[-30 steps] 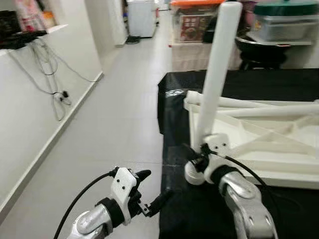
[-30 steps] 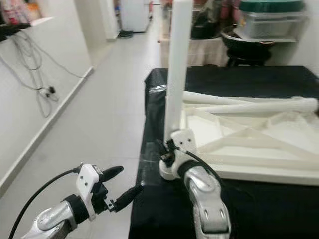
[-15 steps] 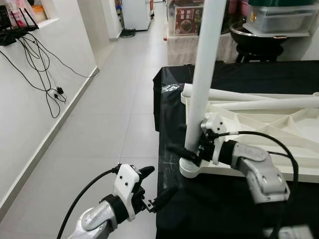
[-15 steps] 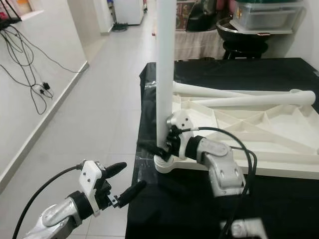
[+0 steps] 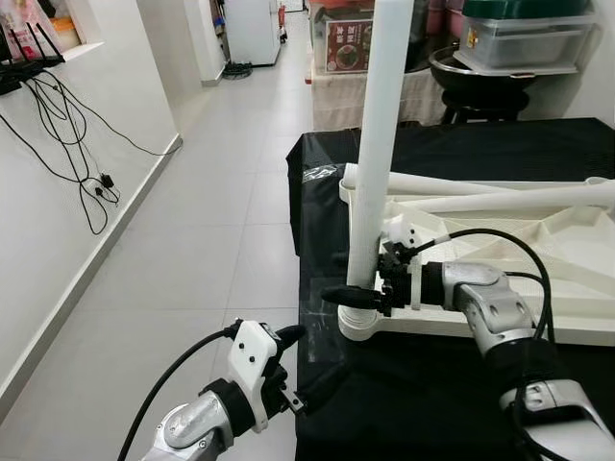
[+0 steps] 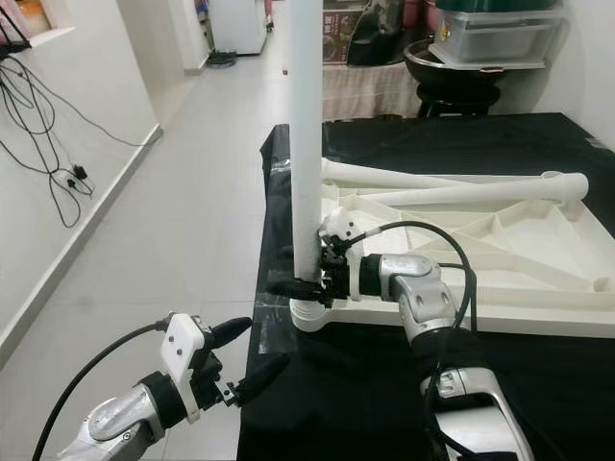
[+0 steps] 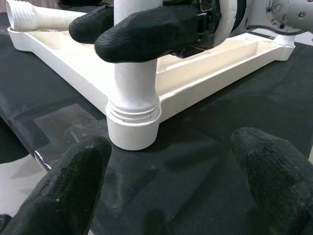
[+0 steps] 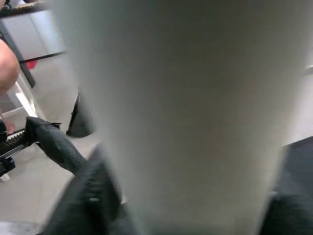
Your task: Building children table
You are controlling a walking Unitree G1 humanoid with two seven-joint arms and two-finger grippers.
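Note:
An upturned white plastic table top (image 5: 480, 327) lies on a table draped in black cloth (image 5: 432, 394). One white table leg (image 5: 377, 144) stands upright in its near-left corner socket (image 7: 133, 128). My right gripper (image 5: 357, 288) is shut on this leg just above the socket, one finger (image 7: 146, 32) crossing in front of the leg and the other behind it. My left gripper (image 5: 307, 360) hangs open above the table's near-left edge, a little short of the socket. Two more white legs (image 5: 452, 184) lie across the table top.
The cloth-covered table's left edge (image 6: 264, 288) drops to a tiled floor (image 5: 211, 250). A white wall with dangling cables (image 5: 77, 163) runs along the left. At the back stand storage bins (image 5: 524, 38), a box and a black stool (image 5: 480, 91).
The camera has shifted. My right forearm has swung from below the leg round to its right side, with the fingers now pointing left across the leg. The leg stays upright. The left gripper stays open.

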